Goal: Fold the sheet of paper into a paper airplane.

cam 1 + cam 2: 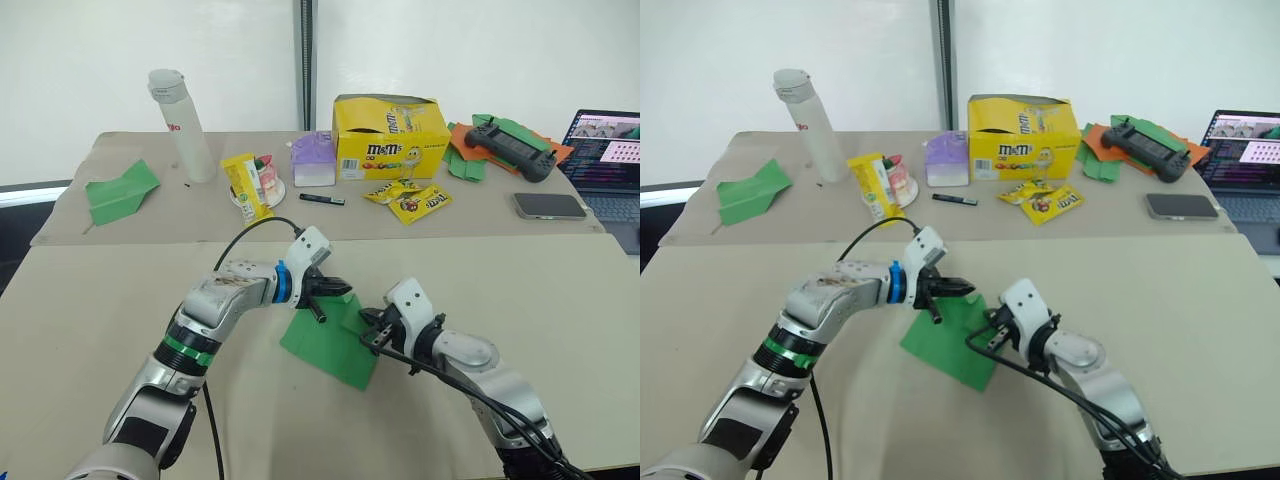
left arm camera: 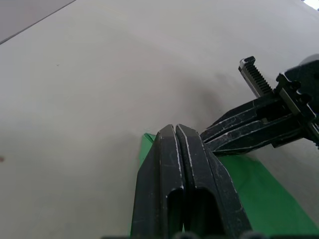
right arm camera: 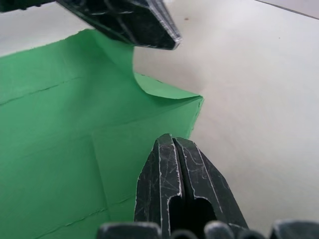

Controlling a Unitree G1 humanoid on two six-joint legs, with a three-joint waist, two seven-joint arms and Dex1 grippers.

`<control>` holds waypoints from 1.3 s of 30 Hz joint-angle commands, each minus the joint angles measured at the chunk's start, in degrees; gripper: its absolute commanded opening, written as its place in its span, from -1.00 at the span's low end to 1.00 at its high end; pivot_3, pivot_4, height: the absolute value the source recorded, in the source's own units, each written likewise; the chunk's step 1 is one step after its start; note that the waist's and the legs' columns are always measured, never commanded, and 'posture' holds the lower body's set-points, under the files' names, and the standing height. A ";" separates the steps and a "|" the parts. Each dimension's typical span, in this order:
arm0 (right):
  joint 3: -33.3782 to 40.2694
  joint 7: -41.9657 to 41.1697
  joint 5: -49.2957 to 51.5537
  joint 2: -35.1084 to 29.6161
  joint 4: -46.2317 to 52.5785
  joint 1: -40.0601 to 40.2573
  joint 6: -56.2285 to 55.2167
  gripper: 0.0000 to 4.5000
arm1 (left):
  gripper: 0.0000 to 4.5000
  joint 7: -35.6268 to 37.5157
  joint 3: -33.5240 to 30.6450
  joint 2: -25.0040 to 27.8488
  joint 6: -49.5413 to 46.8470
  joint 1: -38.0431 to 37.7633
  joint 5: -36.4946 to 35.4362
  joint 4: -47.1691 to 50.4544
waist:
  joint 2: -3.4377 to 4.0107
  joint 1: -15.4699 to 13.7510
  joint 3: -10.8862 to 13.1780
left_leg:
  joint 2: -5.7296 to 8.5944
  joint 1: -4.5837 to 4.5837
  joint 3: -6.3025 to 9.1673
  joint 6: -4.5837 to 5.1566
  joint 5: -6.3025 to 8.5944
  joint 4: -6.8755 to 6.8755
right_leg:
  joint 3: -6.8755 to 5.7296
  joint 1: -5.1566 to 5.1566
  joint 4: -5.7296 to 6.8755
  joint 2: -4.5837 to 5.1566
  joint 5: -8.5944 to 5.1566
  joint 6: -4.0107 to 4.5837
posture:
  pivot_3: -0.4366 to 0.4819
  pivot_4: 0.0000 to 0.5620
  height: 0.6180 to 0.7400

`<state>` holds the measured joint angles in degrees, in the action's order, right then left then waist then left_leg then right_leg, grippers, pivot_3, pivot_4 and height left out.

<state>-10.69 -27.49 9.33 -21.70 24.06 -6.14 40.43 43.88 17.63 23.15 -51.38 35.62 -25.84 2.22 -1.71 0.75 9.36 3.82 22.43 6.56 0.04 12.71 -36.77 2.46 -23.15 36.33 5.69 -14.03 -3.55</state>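
- Nearest the camera, the right claw [image 1: 374,332] rests on the 3 o'clock edge of the sheet of paper [image 1: 325,345]; the right wrist view shows its fingers [image 3: 179,191] pressed together over the green sheet, with nothing visibly between them.
- Left claw [image 1: 330,292] reaches in from 9 o'clock to the sheet's far edge, its fingers [image 2: 182,194] likewise closed flat against each other, tips at the paper's border.
- Green sheet lies near the middle of the front bench [image 1: 110,330], faintly creased, one far corner curled upward beside the left claw.
- On the bench's far part, at 12 o'clock, stands a yellow candy box [image 1: 390,135]; a white bottle [image 1: 182,125] and a green paper dart [image 1: 120,190] sit toward 10 o'clock, and a black gamepad [image 1: 512,145] on crumpled papers toward 2 o'clock.
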 commanded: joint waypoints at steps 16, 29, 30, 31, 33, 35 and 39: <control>0.36 1.20 0.28 4.37 -6.09 -4.44 -5.50 -1.00 | -0.98 -0.56 1.84 2.69 -5.17 -5.21 1.85 5.96 | 0.07 0.09 0.04 | -0.34 -0.07 -0.12 -0.03 -0.01 -0.03 | 0.07 -0.10 0.37 -0.26 -0.03 0.09 | -0.05 -0.47 1.00; -3.83 0.10 -2.77 6.45 -13.57 -6.43 -11.39 -1.00 | -0.98 -2.08 0.32 2.01 -6.49 -6.88 1.45 7.09 | 0.10 0.20 0.03 | -0.43 -0.17 -0.17 -0.04 -0.01 -0.03 | 0.10 -0.07 0.43 -0.33 -0.02 0.13 | -0.05 -0.47 1.00; -4.04 0.04 -2.94 6.61 -14.18 -6.57 -11.79 -1.00 | -0.98 -2.30 0.14 1.89 -6.66 -7.01 1.39 7.20 | 0.10 0.20 0.03 | -0.42 -0.18 -0.18 -0.04 -0.02 -0.04 | 0.10 -0.07 0.44 -0.33 -0.02 0.13 | -0.05 -0.47 1.00; -4.07 0.01 -2.90 6.88 -14.71 -6.69 -11.94 -1.00 | -0.98 -2.46 0.00 1.85 -6.78 -7.15 1.38 7.35 | 0.10 0.20 0.03 | -0.43 -0.21 -0.18 -0.04 -0.02 -0.04 | 0.10 -0.04 0.44 -0.34 -0.02 0.13 | -0.05 -0.47 1.00; -4.88 -0.30 -3.70 6.45 -15.49 -6.94 -11.53 -1.00 | -0.98 -2.68 -0.37 1.88 -6.92 -7.48 1.31 7.71 | 0.11 0.24 0.02 | -0.45 -0.23 -0.18 -0.04 -0.02 -0.04 | 0.10 -0.03 0.44 -0.35 -0.02 0.13 | -0.05 -0.47 1.00; -5.79 -0.45 -4.87 5.55 -16.04 -6.97 -10.50 -1.00 | -0.98 -2.71 -1.66 1.87 -6.79 -7.64 0.68 7.99 | 0.12 0.29 0.02 | -0.46 -0.24 -0.19 -0.04 -0.02 -0.04 | 0.11 -0.03 0.45 -0.36 -0.02 0.14 | -0.05 -0.47 1.00; -7.26 -0.91 -6.48 3.66 -16.77 -6.49 -8.61 -1.00 | -0.98 1.10 -7.93 3.52 -6.72 -7.28 -4.13 7.88 | 0.13 0.28 0.01 | -0.50 -0.28 -0.21 -0.05 -0.02 -0.04 | 0.12 -0.02 0.48 -0.40 -0.01 0.17 | -0.05 -0.47 1.00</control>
<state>-16.53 -27.73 4.18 -16.99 9.60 -14.47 28.89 42.95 13.60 25.44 -57.94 27.70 -27.45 8.76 -1.59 1.03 9.37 3.31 22.14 6.35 -0.01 12.69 -36.81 2.58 -23.17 36.83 5.28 -14.05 -3.37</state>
